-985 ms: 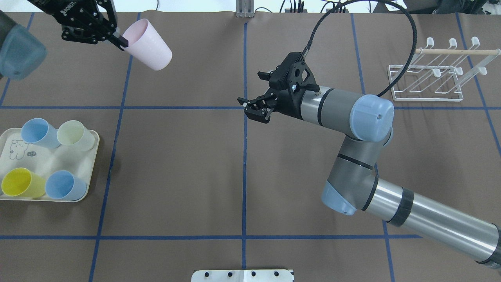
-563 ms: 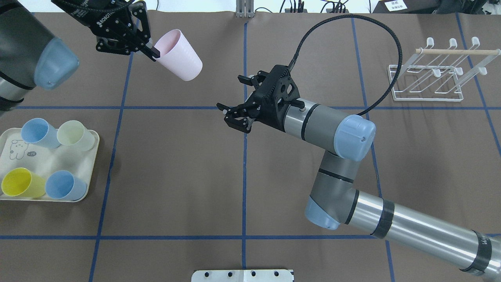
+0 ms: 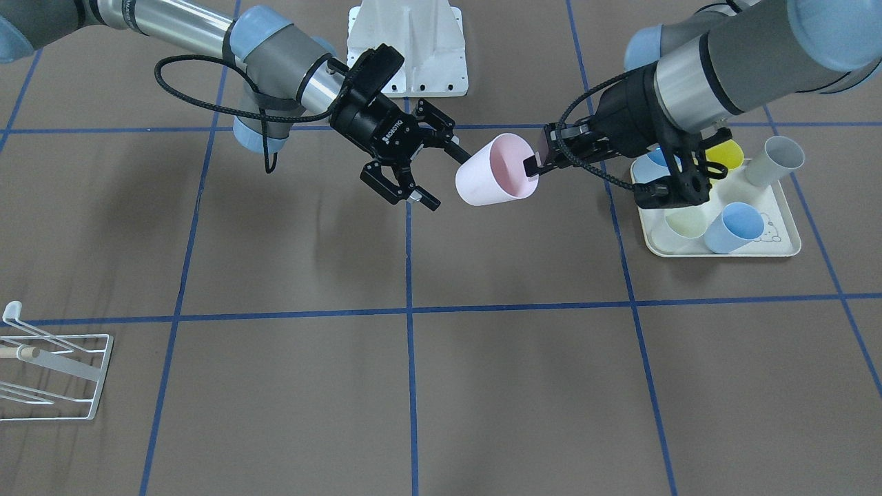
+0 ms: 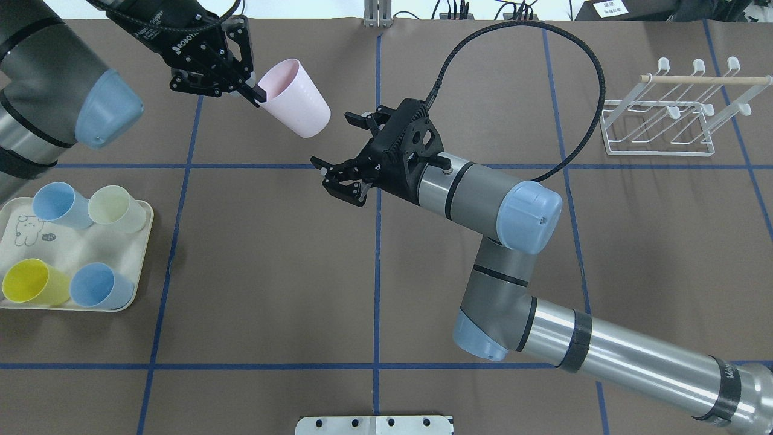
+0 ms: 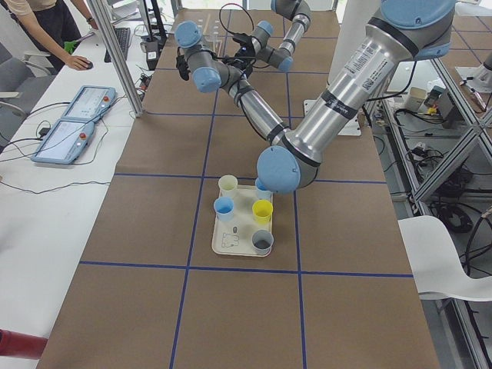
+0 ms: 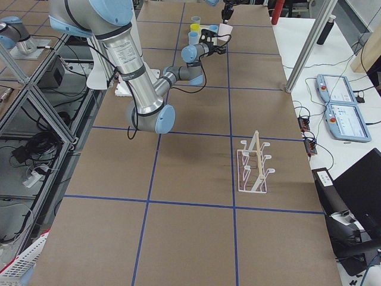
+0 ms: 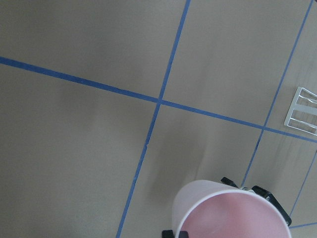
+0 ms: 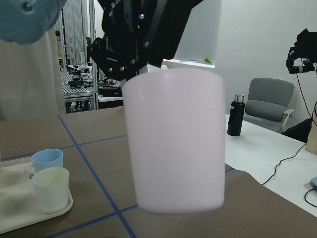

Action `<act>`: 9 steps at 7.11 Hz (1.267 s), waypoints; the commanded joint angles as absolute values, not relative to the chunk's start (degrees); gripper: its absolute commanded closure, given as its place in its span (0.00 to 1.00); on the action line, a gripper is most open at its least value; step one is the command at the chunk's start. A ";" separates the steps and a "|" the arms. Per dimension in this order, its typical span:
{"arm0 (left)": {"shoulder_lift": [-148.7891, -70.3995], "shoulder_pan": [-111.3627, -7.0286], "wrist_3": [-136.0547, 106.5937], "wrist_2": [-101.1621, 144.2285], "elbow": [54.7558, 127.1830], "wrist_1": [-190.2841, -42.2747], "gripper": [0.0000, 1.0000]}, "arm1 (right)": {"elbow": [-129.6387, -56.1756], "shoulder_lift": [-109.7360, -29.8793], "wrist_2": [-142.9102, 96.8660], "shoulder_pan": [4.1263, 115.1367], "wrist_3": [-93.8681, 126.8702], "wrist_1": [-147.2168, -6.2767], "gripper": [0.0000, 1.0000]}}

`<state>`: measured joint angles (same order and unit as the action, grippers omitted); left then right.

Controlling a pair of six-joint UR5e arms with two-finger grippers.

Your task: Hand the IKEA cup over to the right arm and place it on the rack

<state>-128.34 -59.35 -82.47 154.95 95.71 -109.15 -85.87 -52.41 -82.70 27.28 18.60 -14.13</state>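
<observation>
White rack (image 6: 256, 164) on brown table (image 6: 178, 173)

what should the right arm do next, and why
Probably ease the right gripper forward so its open jaws straddle the pink cup. The left gripper holds the cup by its rim in mid-air, and the right gripper sits close to its base, not around it.

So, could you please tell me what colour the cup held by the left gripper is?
The cup is pale pink, clearest in the overhead exterior view.
</observation>
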 commanded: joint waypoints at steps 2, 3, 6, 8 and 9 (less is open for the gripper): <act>-128.50 -57.57 -82.44 154.95 95.71 -109.25 1.00 | -85.96 -51.15 -82.09 27.25 13.20 -14.15 0.09; -128.84 -57.39 -82.44 154.95 95.63 -109.25 1.00 | -85.96 -51.15 -82.00 27.25 12.92 -14.15 0.09; -129.20 -56.87 -82.44 154.95 95.63 -109.25 1.00 | -86.31 -51.15 -81.91 27.42 12.22 -14.15 0.21; -129.20 -56.60 -82.44 154.86 95.62 -109.25 1.00 | -86.40 -51.15 -81.91 27.42 12.22 -14.15 0.22; -129.29 -56.60 -82.44 154.86 95.62 -109.25 1.00 | -86.40 -51.24 -81.74 27.51 12.04 -14.15 0.29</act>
